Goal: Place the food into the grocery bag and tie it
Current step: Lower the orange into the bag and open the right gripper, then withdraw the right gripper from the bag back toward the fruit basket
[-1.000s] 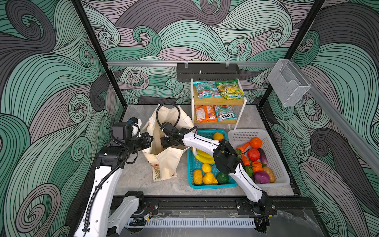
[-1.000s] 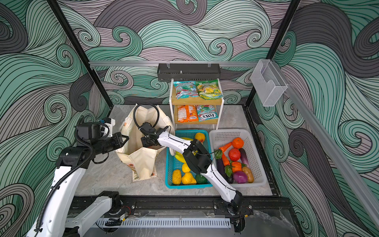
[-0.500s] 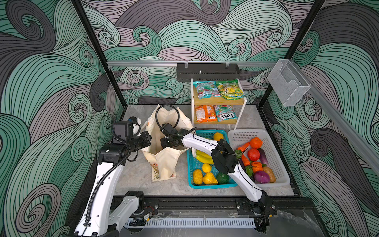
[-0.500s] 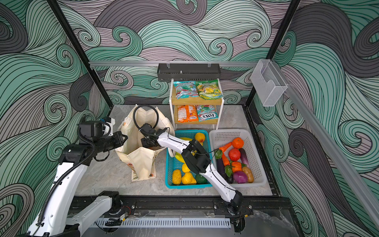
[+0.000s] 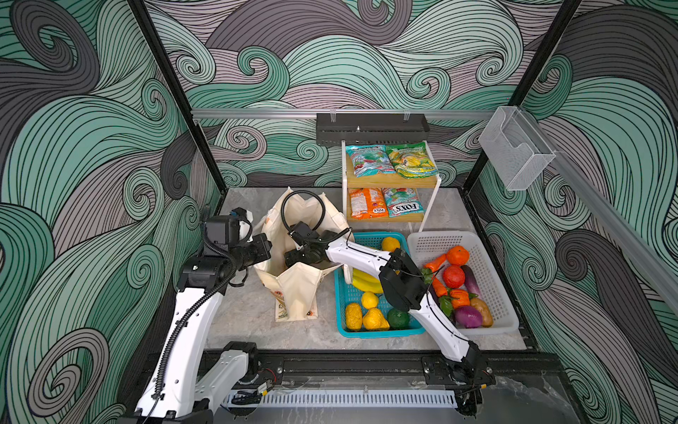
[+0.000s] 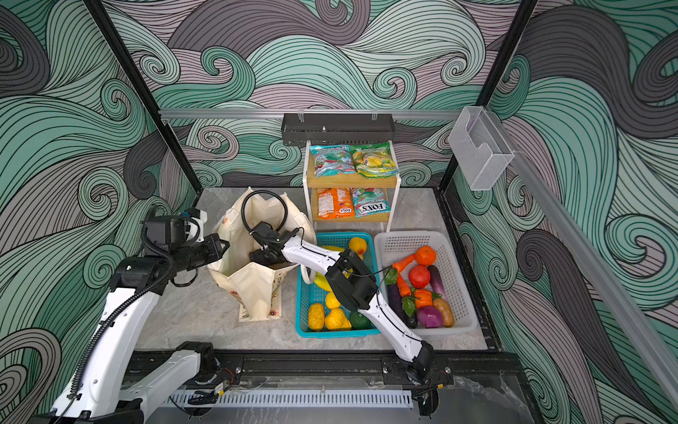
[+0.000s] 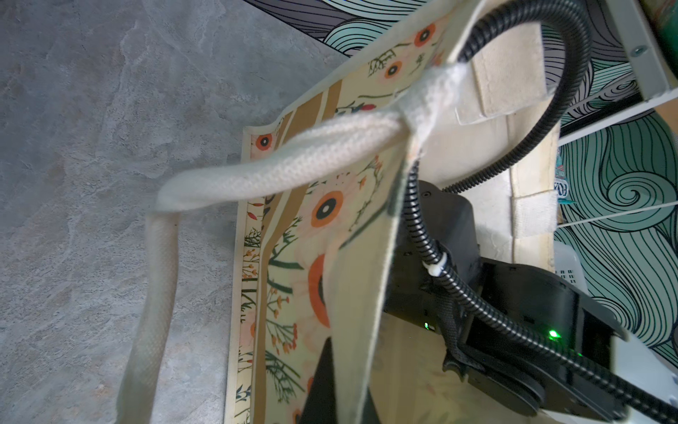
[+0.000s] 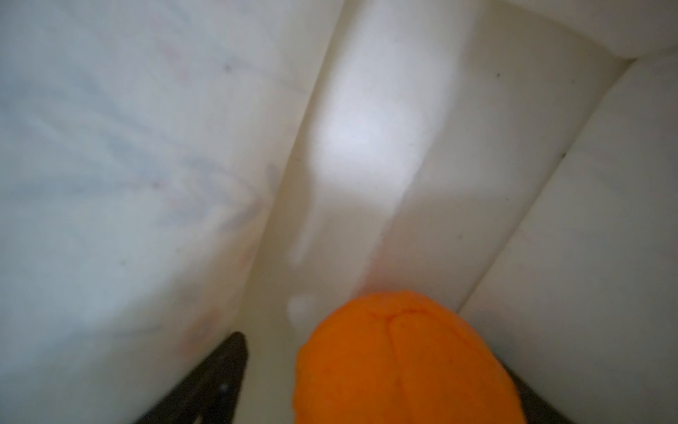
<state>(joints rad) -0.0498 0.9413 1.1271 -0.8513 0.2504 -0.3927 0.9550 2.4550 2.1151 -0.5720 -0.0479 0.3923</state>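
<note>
Canvas first: the grocery bag point(image 5: 298, 293) stands upright on the table point(image 5: 249, 319) between our two arms, just beside the teal basket point(image 5: 370, 332). Our left gripper point(image 5: 268, 252) has its jaws pressed together on the bag wall nearest it, pinching the cloth so the mouth gapes, and one rope handle point(image 7: 161, 275) hangs loose outside. Our right gripper point(image 5: 298, 258) is down inside the mouth. In its wrist view the jaws stand spread, with a gap between one finger point(image 8: 220, 374) and the orange point(image 8: 403, 359), which sits low against the pale lining. We judge this to be the release of one fruit. To do it well, we should hold the pinch steady and lift the right arm straight up through the opening. We should also mind that its cable loop point(image 5: 293, 200) does not snag the rim or drag the wall inward. Much remains outside. The teal basket holds a banana bunch point(image 5: 367, 282), yellow fruits point(image 5: 374, 319) and a green fruit point(image 5: 398, 318). The white basket point(image 5: 491, 327) holds a carrot point(image 5: 434, 262), tomato point(image 5: 453, 276), aubergine point(image 5: 470, 281) and onion point(image 5: 468, 316). The shelf rack point(image 5: 392, 180) carries four snack packets point(image 5: 370, 160), two on each level.
</note>
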